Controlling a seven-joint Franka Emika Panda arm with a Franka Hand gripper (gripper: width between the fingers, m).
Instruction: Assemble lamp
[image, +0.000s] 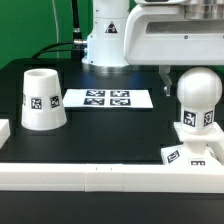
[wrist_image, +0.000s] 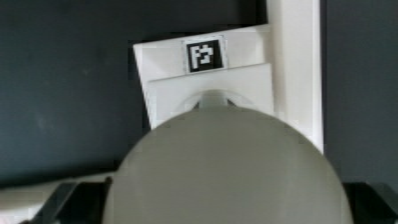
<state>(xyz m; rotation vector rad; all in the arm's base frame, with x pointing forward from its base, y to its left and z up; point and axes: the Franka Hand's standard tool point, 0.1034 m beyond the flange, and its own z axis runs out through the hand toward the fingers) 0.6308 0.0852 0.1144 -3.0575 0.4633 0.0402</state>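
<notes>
The ball-shaped white bulb (image: 198, 92) stands upright at the exterior view's right, its tagged neck directly over the low square base (image: 192, 150). I cannot tell whether the neck is seated in the base. My gripper (image: 188, 78) comes down from above and is shut on the bulb's ball; one dark finger (image: 165, 75) shows beside it. In the wrist view the bulb (wrist_image: 222, 160) fills the foreground between the dark fingers (wrist_image: 71, 200), with the tagged base (wrist_image: 199, 70) beyond it. The tapered shade (image: 43, 100) stands mouth down at the exterior view's left, apart from the rest.
The marker board (image: 107, 98) lies flat between the shade and the bulb. A long white border rail (image: 100, 175) runs along the front, next to the base, and also shows in the wrist view (wrist_image: 295, 60). The arm's white base (image: 105, 40) stands behind.
</notes>
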